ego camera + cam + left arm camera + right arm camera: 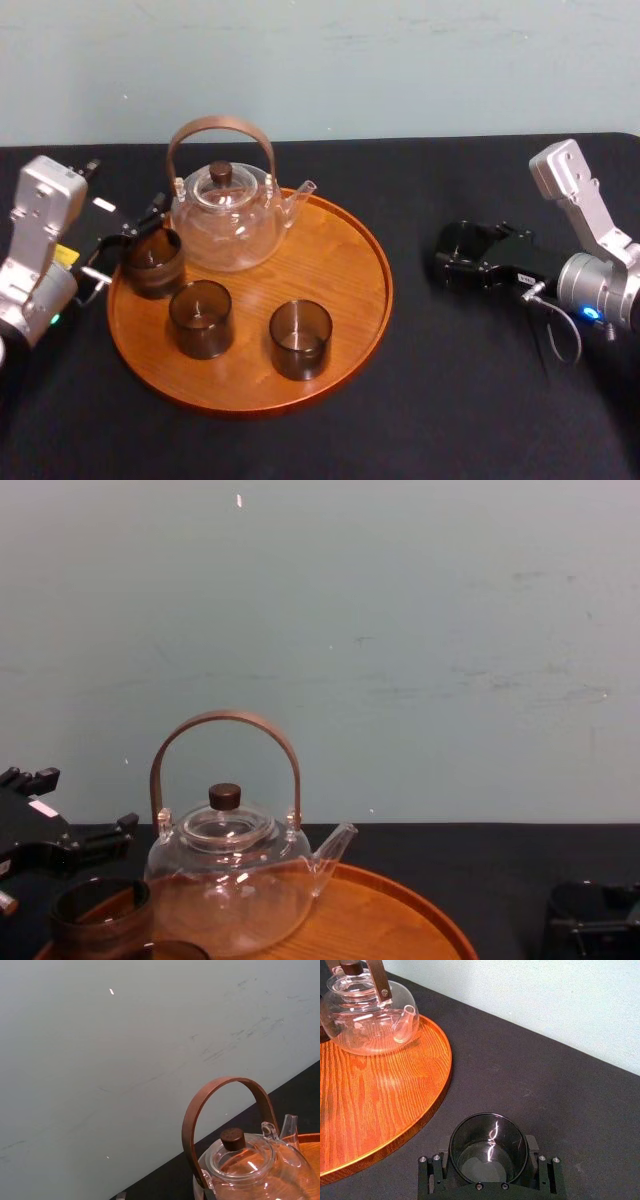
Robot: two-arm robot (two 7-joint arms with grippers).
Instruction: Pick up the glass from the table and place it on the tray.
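**Operator:** Where is the glass right now?

**Observer:** You have the glass [489, 1150] between the jaws of your right gripper [462, 257]. They are closed against its two sides and it stands upright in them. It is over the black table [450, 390], to the right of the round wooden tray [335, 270] and apart from its rim. I cannot tell whether its base has left the cloth.

**Operator:** So how far along am I?

**Observer:** As I judge it, the grasp is made, while the carry and the set-down are not yet done. The tray already bears the glass teapot [225, 215] at the back and two smoky tumblers [200, 318] in front. A third tumbler [152, 262] stands at the left rim, just beside your left gripper [128, 243]. That one grips nothing.

**Operator:** Is there room for it?

**Observer:** Yes, the right part of the tray is bare wood, which looks like your nearest landing spot. You would need to clear the raised rim on the way in.
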